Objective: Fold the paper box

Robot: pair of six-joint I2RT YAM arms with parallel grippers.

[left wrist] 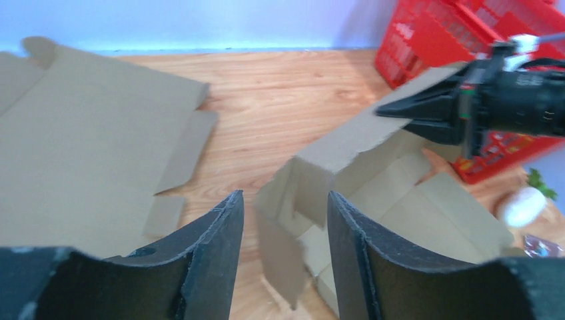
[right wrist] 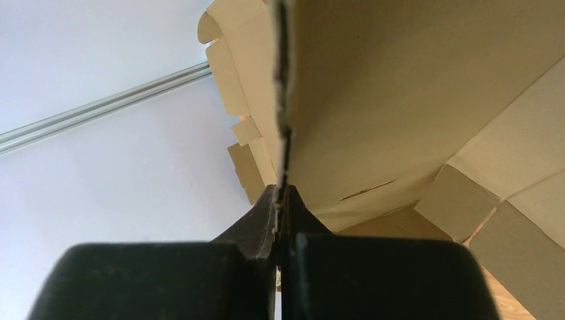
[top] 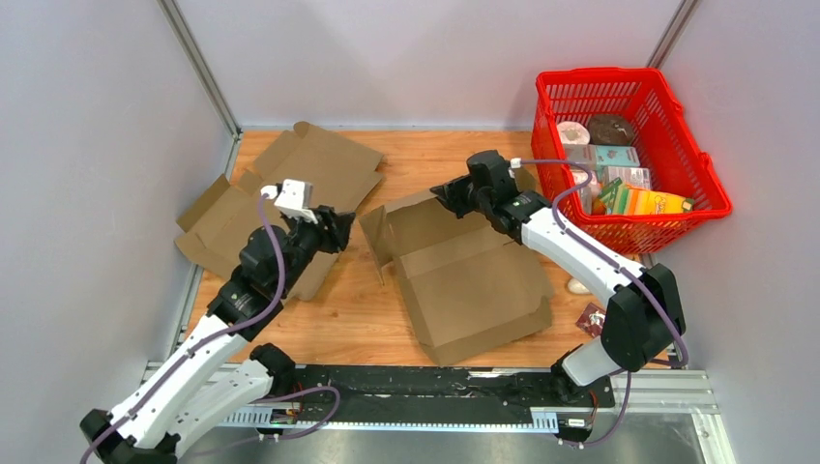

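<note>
Box (top: pixel 474 280) — a partly folded cardboard carton — lies at the centre of the table (top: pixel 416 155). Its large panel rests flat on the wood and its far-left wall (top: pixel 416 208) is raised.

Right gripper (top: pixel 447 198) is clamped on the top edge of that wall. The right wrist view shows both fingers pressed together with the cardboard edge pinched between them.

Left gripper (top: pixel 334 230) sits just left of the box, near its upright side flap (top: pixel 372 242). Its fingers (left wrist: pixel 220 247) stand apart with nothing between them; in the left wrist view, the box's near corner shows beyond the gap. Whether a fingertip touches the flap cannot be told.

A second, unfolded blank (top: pixel 290 174) lies flat at the table's far-left, partly under the left arm.

A red basket (top: pixel 604 75) holding packaged goods (top: pixel 624 179) stands at the far-right corner — to the right of the right gripper.
</note>
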